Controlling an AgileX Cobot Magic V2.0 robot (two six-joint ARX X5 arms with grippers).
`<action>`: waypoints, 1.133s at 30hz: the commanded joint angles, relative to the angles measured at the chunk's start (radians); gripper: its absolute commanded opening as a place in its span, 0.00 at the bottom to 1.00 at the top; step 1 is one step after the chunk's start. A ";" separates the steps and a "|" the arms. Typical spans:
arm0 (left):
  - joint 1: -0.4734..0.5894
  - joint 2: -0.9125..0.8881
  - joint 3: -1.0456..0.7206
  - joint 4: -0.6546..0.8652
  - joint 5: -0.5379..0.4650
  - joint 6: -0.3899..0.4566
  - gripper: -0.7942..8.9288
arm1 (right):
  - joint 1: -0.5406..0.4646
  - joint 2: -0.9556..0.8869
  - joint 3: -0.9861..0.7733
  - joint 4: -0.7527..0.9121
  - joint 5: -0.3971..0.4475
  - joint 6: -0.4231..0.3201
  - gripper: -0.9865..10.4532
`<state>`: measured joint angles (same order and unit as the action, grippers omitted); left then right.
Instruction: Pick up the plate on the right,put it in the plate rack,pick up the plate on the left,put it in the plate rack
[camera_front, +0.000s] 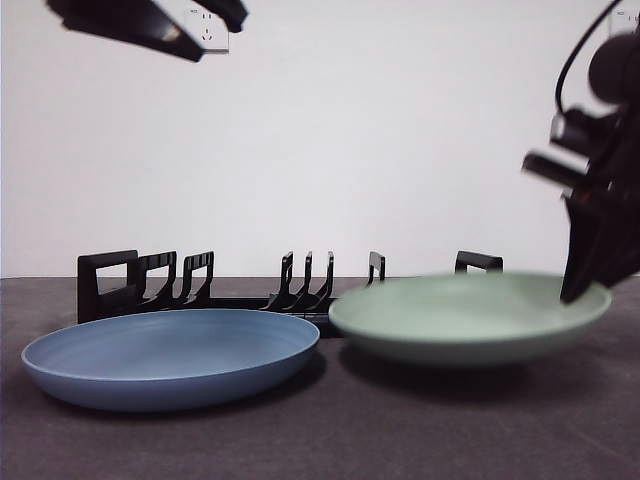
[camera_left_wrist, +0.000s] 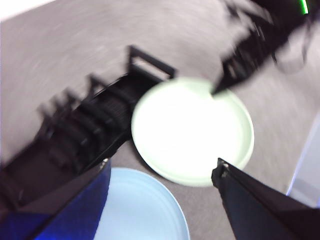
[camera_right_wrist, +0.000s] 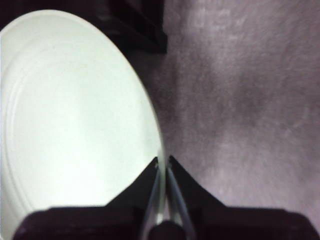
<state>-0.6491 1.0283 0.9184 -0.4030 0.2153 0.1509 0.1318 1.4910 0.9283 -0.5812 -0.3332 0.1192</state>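
Right hand (camera_right_wrist: 163, 165), entering the front view from 3 o'clock, is clamped on the rim of the green plate (camera_front: 470, 315), 1 black jaw on each face of the rim, as the right wrist view shows. Left hand (camera_left_wrist: 160, 175) waits high over the desk (camera_front: 400, 430) with its jaws apart, holding nothing; in the front view it shows only as a dark tip at 11 o'clock.

Step in hand, as judged: the first pick, that of the plate on the right. The green plate appears slightly raised at its gripped side, though whether it is wholly clear of the desk cannot be told. The next move calls for lifting it, turning it on edge and lowering it between 2 prongs of the plate rack (camera_front: 210, 285).

The plate rack is long, low and black, with curved upright prongs and a square loop handle at each end. It lies behind both plates, toward 12 o'clock, and all its slots are unfilled. The blue plate (camera_front: 170, 355) rests flat on the desk at 9 o'clock of the green plate, just beside it.
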 joint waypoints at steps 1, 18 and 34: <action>-0.070 0.003 0.000 -0.010 -0.058 0.190 0.44 | 0.003 -0.037 0.042 -0.061 -0.008 0.014 0.08; -0.488 0.201 0.000 -0.079 -0.553 0.587 0.44 | 0.129 -0.047 0.272 -0.322 -0.088 -0.015 0.08; -0.494 0.293 0.000 -0.050 -0.548 0.587 0.07 | 0.147 -0.048 0.272 -0.373 -0.140 -0.035 0.08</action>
<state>-1.1439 1.3182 0.9184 -0.4561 -0.3328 0.7338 0.2775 1.4441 1.1976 -0.9596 -0.4610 0.0879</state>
